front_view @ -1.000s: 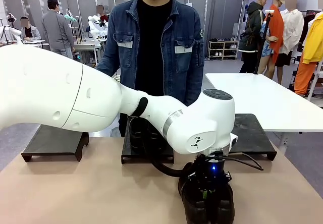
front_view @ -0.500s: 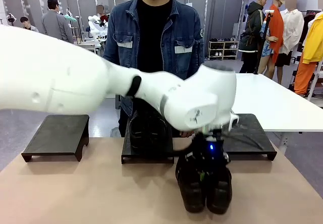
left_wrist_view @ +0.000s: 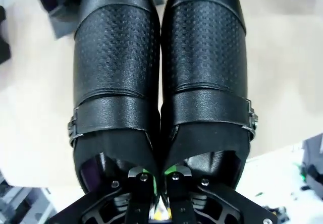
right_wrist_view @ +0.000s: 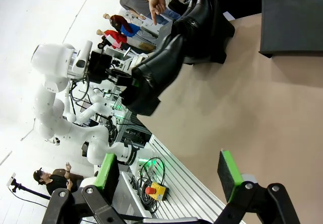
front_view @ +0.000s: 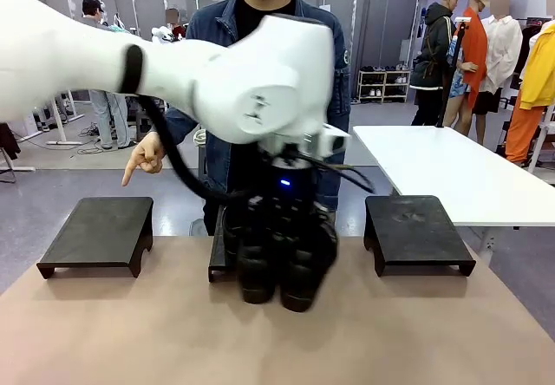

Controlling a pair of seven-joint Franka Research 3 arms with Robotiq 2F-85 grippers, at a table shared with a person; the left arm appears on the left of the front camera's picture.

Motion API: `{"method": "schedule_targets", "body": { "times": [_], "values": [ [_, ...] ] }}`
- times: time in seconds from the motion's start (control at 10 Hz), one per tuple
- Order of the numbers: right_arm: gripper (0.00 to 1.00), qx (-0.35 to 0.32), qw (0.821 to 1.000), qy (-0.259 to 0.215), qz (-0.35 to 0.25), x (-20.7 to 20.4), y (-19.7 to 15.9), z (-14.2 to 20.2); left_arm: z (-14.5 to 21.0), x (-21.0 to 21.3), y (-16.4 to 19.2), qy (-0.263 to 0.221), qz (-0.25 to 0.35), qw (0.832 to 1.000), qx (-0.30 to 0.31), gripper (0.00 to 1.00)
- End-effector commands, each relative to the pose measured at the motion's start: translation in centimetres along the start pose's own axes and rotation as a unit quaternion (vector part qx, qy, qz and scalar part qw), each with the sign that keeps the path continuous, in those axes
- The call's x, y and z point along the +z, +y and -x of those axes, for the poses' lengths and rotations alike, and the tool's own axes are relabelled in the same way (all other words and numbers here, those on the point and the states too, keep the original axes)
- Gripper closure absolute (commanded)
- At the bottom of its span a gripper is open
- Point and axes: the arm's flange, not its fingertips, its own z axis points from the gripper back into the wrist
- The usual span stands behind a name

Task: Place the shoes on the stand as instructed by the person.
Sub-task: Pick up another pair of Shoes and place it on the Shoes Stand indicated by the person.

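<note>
The left fingers (left_wrist_view: 144, 182) are clamped on the inner walls of both shoes (left_wrist_view: 161, 82), which hang below them. Swinging toward the stand (front_view: 97, 229) that the person's hand (front_view: 143, 158) indicates could shake one loose. The right fingers (right_wrist_view: 166, 176) are apart.

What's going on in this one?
The left tool is shut on a pair of black shoes, pinching their inner walls together and holding them clear of the table in front of the middle stand, where another pair sits. The person's hand points down toward the left stand. The right tool hangs open, holding nothing.
</note>
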Motion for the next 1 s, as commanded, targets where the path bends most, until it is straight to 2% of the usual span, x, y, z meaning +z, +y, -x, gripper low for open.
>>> {"method": "schedule_targets", "body": {
  "times": [0.0, 0.4, 0.6, 0.7, 0.9],
  "values": [
    [0.0, 0.003, 1.0, -0.004, -0.005, 0.2, 0.1, -0.1, 2.9, 1.5, 8.6, -0.016, 0.043, 0.998, -0.037, 1.0],
    [0.0, 0.003, 1.0, -0.004, -0.005, 0.2, 0.1, -0.1, 6.6, 3.2, 23.3, -0.068, 0.058, 0.994, -0.057, 1.0],
    [0.0, 0.003, 1.0, -0.004, -0.005, 0.2, 0.1, -0.1, 7.4, 2.9, 30.7, -0.089, 0.028, 0.995, -0.027, 1.0],
    [0.0, 0.003, 1.0, -0.004, -0.005, 0.2, 0.1, -0.1, 7.0, 2.9, 33.9, -0.103, 0.047, 0.994, -0.005, 1.0],
    [0.0, 0.003, 1.0, -0.004, -0.005, 0.2, 0.1, -0.1, 4.6, 1.7, 39.0, -0.117, 0.017, 0.992, 0.045, 1.0]
  ]
}}
